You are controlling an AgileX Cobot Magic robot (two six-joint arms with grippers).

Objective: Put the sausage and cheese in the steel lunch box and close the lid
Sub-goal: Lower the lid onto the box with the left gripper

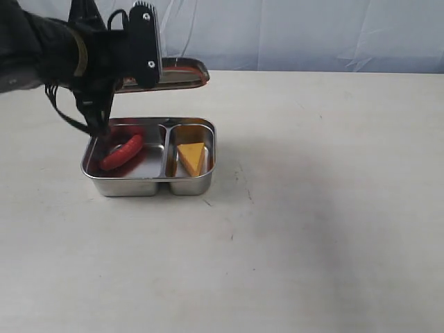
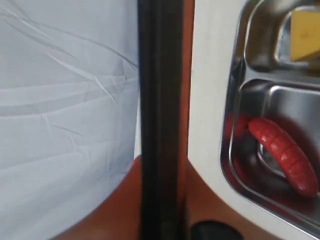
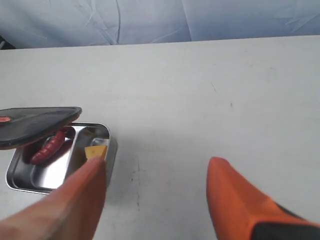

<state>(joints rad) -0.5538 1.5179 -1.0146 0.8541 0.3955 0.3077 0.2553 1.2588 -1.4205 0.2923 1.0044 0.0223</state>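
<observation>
Pale tabletop [image 1: 333, 208], wrinkled backdrop [image 1: 312, 35]: sausage [image 1: 123, 153] and cheese [image 1: 192, 157] lying in separate compartments of box [image 1: 139, 186]; lid [image 1: 182, 73] pinched in left gripper [image 1: 139, 76], hovering over the rear rim, seemingly for closing; right gripper [image 3: 156, 167] spread, empty, well apart.

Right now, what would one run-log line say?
left gripper: shut on lid, raised near box | right gripper: open, empty | sausage: in box | cheese: in box | lid: not yet on
</observation>
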